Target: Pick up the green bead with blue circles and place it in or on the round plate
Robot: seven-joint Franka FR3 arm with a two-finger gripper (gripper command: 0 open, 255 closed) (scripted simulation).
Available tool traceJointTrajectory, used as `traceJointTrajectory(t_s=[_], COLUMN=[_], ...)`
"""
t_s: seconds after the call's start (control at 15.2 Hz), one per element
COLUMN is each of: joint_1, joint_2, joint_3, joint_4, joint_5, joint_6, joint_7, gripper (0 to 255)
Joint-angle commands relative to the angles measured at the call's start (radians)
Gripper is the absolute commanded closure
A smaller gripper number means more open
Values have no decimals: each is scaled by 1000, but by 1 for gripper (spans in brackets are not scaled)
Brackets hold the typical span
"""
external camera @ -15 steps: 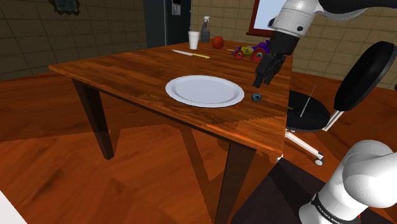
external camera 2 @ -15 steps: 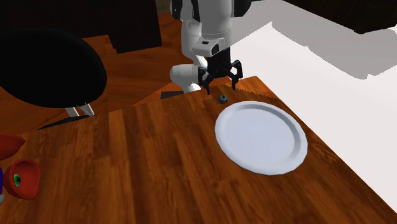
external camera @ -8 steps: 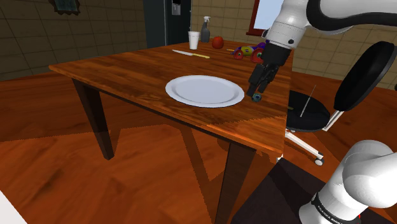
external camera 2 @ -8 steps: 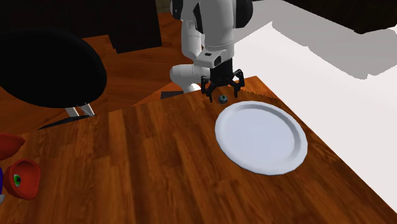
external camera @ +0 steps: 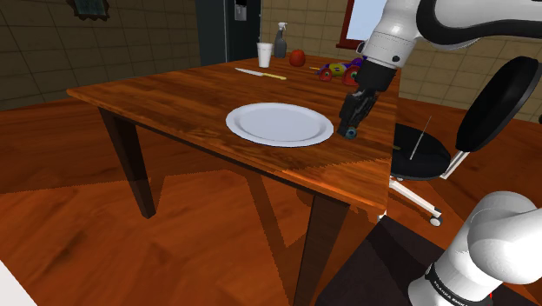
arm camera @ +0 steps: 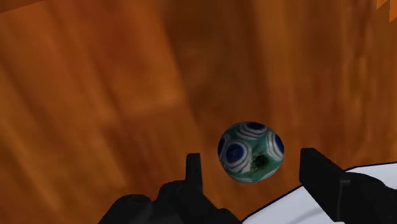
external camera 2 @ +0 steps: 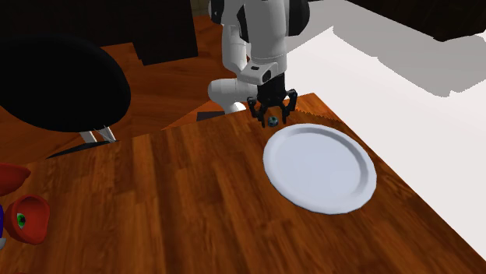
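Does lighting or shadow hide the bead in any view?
Wrist view: bead evenly lit, blue circles plain. Shoulder view: it shows dark at the claw's tips; table throws a shadow on the floor. Second exterior view: plate bright white, black area at top left.

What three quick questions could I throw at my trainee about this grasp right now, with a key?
1. True or false: the fingers of the end effector are clasping the bead.
2. Where is the bead relative to the plate? A) on it; B) beside it, on the table; C) under it.
3. Fill in: the plate is coloured ___.
Key: 1 false, the fingers stand apart on either side of the bead without touching it; 2 B; 3 white.
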Motion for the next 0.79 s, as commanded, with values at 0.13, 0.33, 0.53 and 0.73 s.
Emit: traceJointTrajectory(t_s=[0.13,0.33,0.53,0.73], joint_1=[0,0,0,-1], joint_2=[0,0,0,12], joint_3=[0,0,0,-3], joint_4=[0,0,0,49], joint_5=[0,0,0,-4], joint_6=[0,0,0,-37], joint_7=[0,0,0,5], gripper=[255,255,255,255])
